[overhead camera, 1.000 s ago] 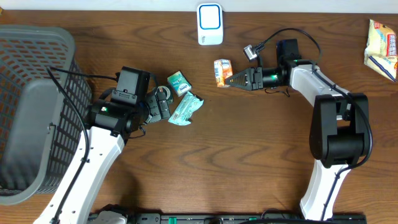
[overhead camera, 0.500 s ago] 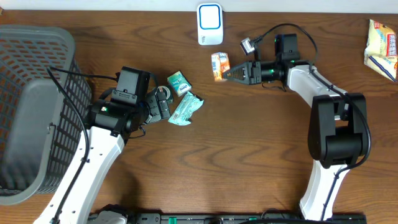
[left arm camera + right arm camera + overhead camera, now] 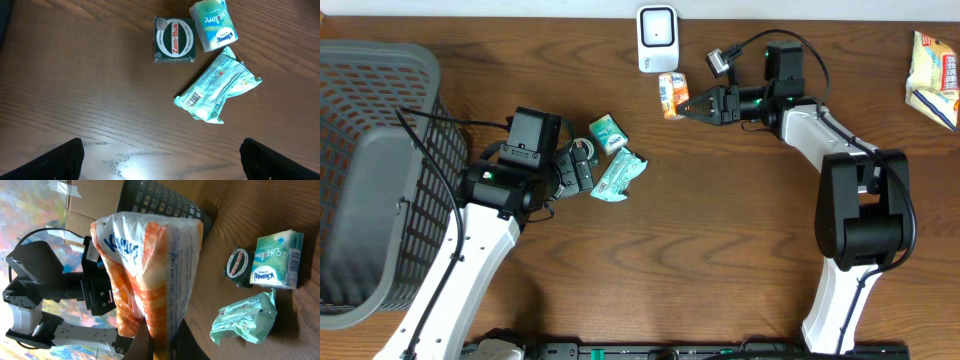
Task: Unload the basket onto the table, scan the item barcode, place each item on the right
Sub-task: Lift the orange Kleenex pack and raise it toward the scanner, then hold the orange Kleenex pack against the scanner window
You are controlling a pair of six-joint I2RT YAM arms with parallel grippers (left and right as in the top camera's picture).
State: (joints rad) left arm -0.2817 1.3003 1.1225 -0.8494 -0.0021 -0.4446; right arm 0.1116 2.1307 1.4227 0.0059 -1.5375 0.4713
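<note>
One orange packet (image 3: 669,92) clamped in the right end effector (image 3: 684,105), held just beside the scanner (image 3: 658,38), apparently to present its barcode; left end effector (image 3: 578,166) apart, idle above the desk (image 3: 720,250)

An orange-and-white packet (image 3: 150,270) in gripper (image 3: 165,347)

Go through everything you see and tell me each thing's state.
right gripper, shut on orange packet
orange packet, gripped, close to scanner
scanner, resting at table's far edge, untouched
left gripper, open, holding nothing
Zam-Buk tin, flat, label up
tissue pack, lying beside Zam-Buk tin
green packet, crumpled, barcode facing up
basket, upright, at left
snack bag, lying at far right
</note>
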